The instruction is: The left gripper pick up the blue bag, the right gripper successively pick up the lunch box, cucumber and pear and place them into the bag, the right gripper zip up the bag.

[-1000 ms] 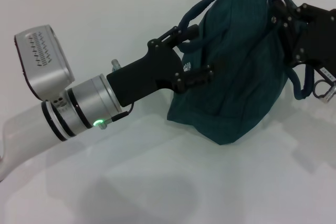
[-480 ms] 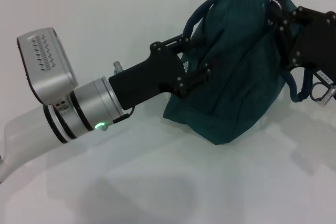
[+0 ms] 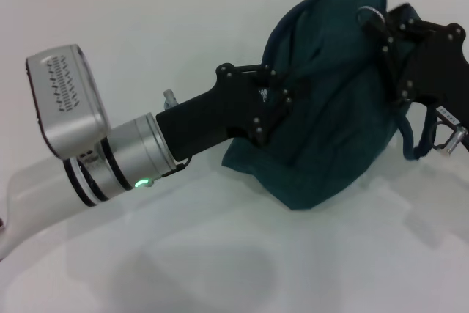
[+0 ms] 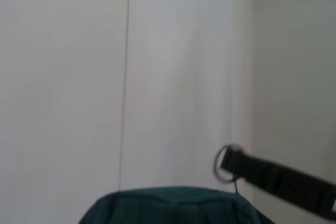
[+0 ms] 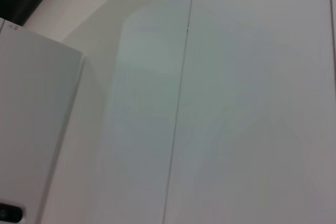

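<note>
The blue bag (image 3: pixel 330 115) bulges at the right of the head view, its lower edge on the white table. My left gripper (image 3: pixel 281 94) presses into the bag's left side, its fingers closing on the fabric by the handle. My right gripper (image 3: pixel 376 24) sits at the bag's top right, shut on the zip's ring pull (image 3: pixel 368 14). In the left wrist view the bag's top (image 4: pixel 173 203) shows with the ring pull (image 4: pixel 224 163) and the right gripper's black finger behind it. The lunch box, cucumber and pear are out of view.
The white table (image 3: pixel 242 254) spreads in front of and to the left of the bag. A loop handle (image 3: pixel 410 133) hangs off the bag's right side under the right arm. The right wrist view shows only pale panels (image 5: pixel 236 103).
The left gripper's fingers have drawn together on the bag's side. The right gripper and the ring pull have moved left along the bag's top, and the bag has bunched up.
</note>
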`<state>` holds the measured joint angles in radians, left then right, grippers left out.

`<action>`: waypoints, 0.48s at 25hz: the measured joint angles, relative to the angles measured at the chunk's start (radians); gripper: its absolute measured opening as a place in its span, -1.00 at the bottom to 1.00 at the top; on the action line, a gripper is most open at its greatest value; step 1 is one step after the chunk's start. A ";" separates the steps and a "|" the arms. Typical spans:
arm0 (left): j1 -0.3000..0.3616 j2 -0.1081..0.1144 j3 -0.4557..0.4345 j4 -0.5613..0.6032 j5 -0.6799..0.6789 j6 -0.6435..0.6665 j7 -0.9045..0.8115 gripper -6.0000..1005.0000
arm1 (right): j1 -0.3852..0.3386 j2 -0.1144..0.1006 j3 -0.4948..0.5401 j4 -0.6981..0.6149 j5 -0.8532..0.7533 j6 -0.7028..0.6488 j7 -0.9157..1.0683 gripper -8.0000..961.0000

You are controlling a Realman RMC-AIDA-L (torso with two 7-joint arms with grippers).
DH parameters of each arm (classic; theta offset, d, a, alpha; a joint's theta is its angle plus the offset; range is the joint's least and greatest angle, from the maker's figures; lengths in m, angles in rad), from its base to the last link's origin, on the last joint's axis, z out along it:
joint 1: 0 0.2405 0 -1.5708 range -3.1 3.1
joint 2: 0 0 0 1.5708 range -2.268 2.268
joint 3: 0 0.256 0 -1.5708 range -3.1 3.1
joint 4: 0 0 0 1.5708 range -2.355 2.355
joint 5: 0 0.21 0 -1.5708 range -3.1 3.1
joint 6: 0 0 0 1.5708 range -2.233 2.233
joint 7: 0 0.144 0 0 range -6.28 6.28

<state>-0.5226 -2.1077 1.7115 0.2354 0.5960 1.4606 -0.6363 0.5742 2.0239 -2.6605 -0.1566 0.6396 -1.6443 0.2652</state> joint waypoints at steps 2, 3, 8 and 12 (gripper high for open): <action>0.009 0.000 0.021 0.022 0.000 0.017 0.017 -0.43 | 0.005 0.000 -0.001 -0.002 -0.014 0.000 0.011 -0.94; 0.010 0.000 0.036 0.028 0.000 0.024 0.028 -0.49 | 0.008 0.000 -0.001 -0.006 -0.022 0.000 0.019 -0.94; 0.009 0.004 0.091 0.034 0.002 0.033 0.111 -0.76 | 0.032 -0.001 -0.001 -0.024 -0.072 -0.002 0.110 -0.94; 0.024 0.008 0.096 0.025 0.000 0.031 0.167 -0.83 | 0.036 -0.001 0.003 -0.035 -0.106 0.007 0.125 -0.94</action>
<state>-0.4983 -2.0992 1.8070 0.2608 0.5965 1.4920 -0.4690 0.6106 2.0232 -2.6577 -0.1919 0.5332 -1.6376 0.3906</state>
